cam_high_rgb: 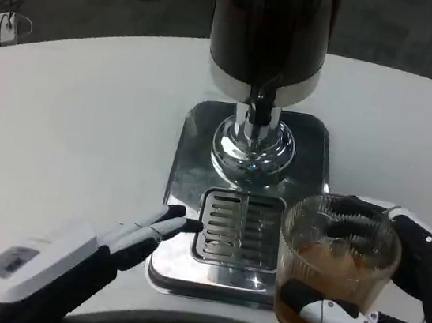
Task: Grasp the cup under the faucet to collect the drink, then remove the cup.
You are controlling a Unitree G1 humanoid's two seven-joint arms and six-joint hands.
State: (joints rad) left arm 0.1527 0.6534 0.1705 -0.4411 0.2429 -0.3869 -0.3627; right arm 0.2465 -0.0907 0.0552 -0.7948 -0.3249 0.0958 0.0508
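The right hand (pixel 387 311) wraps its fingers (pixel 339 317) round the clear glass cup (pixel 335 265) of amber drink, right of the steel drip tray (pixel 239 228). The left hand (pixel 122 241), seemingly empty with fingers extended, hovers alongside. Tilting could spill it onto the white bench (pixel 77 127).

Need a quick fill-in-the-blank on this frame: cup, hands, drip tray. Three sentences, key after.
1. The glass cup is held by the robot's ____ hand.
2. The liquid inside the cup is ____ in colour.
3. The left hand has its fingertips in the air, higher than the slotted ____ below the faucet.

Missing words: right; amber; drip tray
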